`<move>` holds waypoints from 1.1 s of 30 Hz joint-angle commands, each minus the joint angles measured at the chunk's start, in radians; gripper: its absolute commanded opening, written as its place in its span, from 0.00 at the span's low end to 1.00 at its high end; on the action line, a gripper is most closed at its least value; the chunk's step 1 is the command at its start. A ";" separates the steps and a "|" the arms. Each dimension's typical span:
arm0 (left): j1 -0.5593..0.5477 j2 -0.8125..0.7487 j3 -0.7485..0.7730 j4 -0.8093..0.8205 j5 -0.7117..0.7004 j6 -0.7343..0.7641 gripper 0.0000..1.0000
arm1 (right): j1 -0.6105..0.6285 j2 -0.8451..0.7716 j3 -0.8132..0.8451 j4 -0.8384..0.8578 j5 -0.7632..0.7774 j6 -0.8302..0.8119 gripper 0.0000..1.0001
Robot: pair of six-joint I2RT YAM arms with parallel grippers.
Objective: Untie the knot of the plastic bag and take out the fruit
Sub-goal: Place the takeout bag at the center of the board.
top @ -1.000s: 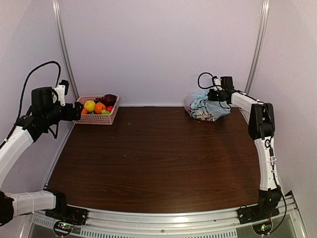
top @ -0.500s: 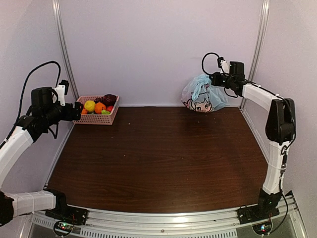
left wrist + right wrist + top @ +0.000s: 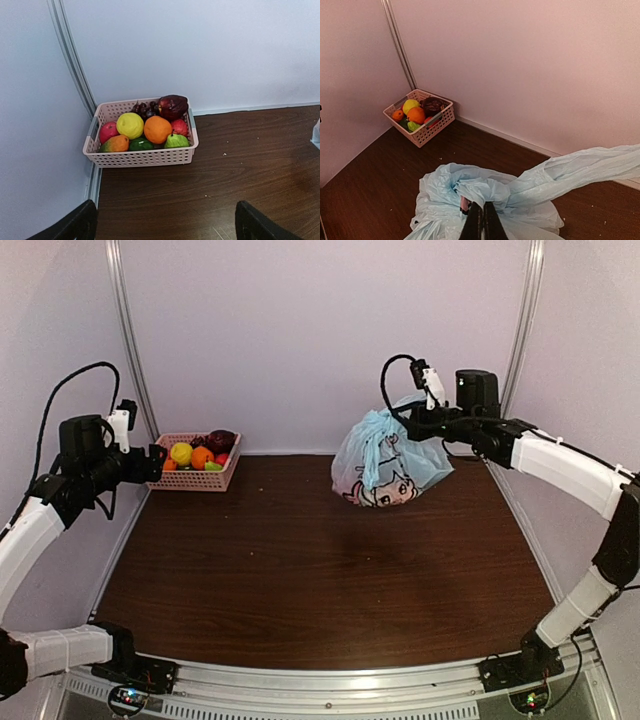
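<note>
The light blue plastic bag [image 3: 385,465] with its cartoon print hangs in the air above the back of the table, right of centre. My right gripper [image 3: 408,420] is above it, shut on the bunched plastic at the knot [image 3: 470,190]. In the right wrist view the shut gripper [image 3: 482,212] pinches the gathered top of the bag [image 3: 440,200], and one handle loop [image 3: 590,167] trails to the right. The fruit inside is hidden by the plastic. My left gripper [image 3: 158,462] hovers at the far left by the basket, open, with nothing between its fingers [image 3: 80,225].
A pink lattice basket [image 3: 195,480] full of toy fruit stands in the back left corner against the wall, just ahead of the left gripper [image 3: 165,222]; its rim [image 3: 145,157] faces that camera. Walls close in behind and on both sides.
The right arm has swung left and forward from the back right corner, carrying the bag with it toward the middle. The left arm has not moved.
</note>
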 commanded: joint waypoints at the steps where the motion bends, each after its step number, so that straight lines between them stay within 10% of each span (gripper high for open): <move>1: 0.004 -0.010 0.004 0.022 0.013 0.002 0.97 | 0.154 -0.116 -0.095 -0.019 0.047 -0.043 0.00; 30: 0.003 -0.012 -0.007 0.035 0.076 0.005 0.96 | 0.473 -0.210 -0.521 0.175 0.182 0.164 0.00; 33: 0.001 -0.009 -0.009 0.041 0.140 0.003 0.96 | 0.473 -0.221 -0.527 0.167 0.213 0.165 0.34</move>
